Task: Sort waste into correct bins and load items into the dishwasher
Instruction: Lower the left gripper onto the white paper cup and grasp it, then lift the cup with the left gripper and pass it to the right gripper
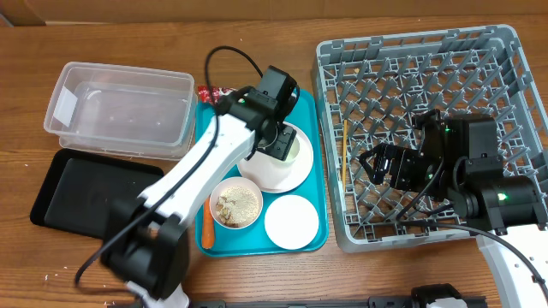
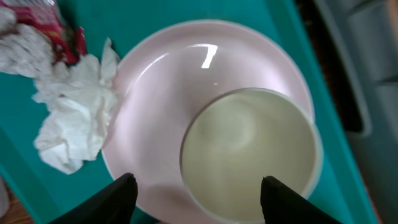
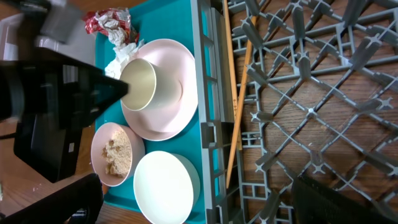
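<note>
**A:** Wood table (image 1: pixel 257 26). At the left end, a clear tub (image 1: pixel 120 107), with a black tray (image 1: pixel 81 192) just in front of it.

**B:** Middle?

**A:** Teal tray (image 1: pixel 313 205). The plate (image 2: pixel 161 81) lies on it, and a deep bowl (image 2: pixel 249 149) stands upright on the plate. In front of the plate is the scraps bowl (image 3: pixel 138 155), holding the scraps (image 3: pixel 113 157). A third bowl (image 1: pixel 291 221) sits just beside it, on the rack side. The carrot (image 1: pixel 206 228) lies along the tray's left edge, next to the scraps bowl. The napkin (image 2: pixel 71 121) touches the plate's rim. The wrapper (image 2: pixel 43 25) is just past it, at the tray's far corner.

**B:** Rack?

**A:** The rack (image 1: pixel 327 103) is just right of the teal tray. A stick (image 1: pixel 345 154) lies inside it, along the wall nearest the tray.

**B:** Left claw?

**A:** The left claw (image 2: pixel 196 193) is over the plate, jaws partway apart. One finger hangs above the plate, the other above the deep bowl's mouth, with the bowl's wall between them. Nothing is clamped. Cannot tell if it touches.

**B:** Right one?

**A:** The right claw (image 3: pixel 196 199) is above the rack. Jaws spread wide, nothing between them.
</note>
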Robot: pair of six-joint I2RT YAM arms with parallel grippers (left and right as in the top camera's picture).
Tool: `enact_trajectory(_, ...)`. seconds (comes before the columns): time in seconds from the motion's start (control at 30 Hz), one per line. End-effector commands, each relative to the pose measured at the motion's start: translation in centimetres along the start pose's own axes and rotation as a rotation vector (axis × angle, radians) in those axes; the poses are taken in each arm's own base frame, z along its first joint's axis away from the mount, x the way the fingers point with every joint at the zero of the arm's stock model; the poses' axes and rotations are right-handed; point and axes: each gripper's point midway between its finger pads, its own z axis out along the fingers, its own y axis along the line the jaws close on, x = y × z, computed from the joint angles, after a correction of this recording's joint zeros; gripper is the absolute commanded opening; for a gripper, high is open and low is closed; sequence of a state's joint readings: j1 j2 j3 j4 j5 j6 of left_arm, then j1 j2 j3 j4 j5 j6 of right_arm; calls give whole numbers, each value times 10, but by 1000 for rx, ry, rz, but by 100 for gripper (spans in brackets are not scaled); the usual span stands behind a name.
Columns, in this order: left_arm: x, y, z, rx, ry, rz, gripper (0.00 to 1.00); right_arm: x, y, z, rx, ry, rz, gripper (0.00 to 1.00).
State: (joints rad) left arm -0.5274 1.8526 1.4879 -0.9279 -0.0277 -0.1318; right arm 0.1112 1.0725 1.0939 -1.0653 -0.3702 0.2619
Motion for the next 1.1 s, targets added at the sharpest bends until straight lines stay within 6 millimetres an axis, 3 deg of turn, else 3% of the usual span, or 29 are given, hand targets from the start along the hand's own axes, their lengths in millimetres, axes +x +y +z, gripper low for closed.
enact_trajectory(0.0, 10, 0, 32, 1, 73, -13, 66, -9, 8, -9, -17, -34, -14, 100)
enact_trajectory(0.1, 12, -1, 48, 6, 93, -13, 62, -9, 8, -9, -17, -34, -14, 100)
enact_trajectory(0.13, 13, -1, 52, 6, 101, -14, 52, -9, 8, -9, -17, -34, -14, 100)
enact_trajectory(0.17, 14, -1, 56, 5, 109, -14, 31, -8, 8, -9, -17, -33, -14, 100)
enact_trajectory(0.23, 15, -1, 56, 4, 112, -14, 13, -8, 7, -9, -16, -31, -12, 100)
enact_trajectory(0.3, 13, -1, 49, 5, 107, -14, 4, -7, 7, -9, -15, -28, -11, 100)
enact_trajectory(0.37, 9, 0, 35, 5, 93, -16, 4, -7, 7, -9, -15, -29, -12, 100)
enact_trajectory(0.47, -2, 4, 3, 5, 59, -25, 4, -10, 8, -9, -19, -41, -17, 100)
enact_trajectory(0.67, -26, 12, -83, 78, -75, -73, 4, -18, 21, -10, -85, -67, -39, 100)
enact_trajectory(0.83, -35, -12, -149, 419, -196, -76, 4, -27, 66, -21, -329, -89, -111, 89)
enact_trajectory(0.97, -32, -43, -201, 814, -253, -19, 4, -32, 118, -48, -628, -115, -246, 88)
enact_trajectory(1.07, -29, -57, -230, 1024, -270, 11, 4, -38, 138, -62, -733, -138, -273, 87)
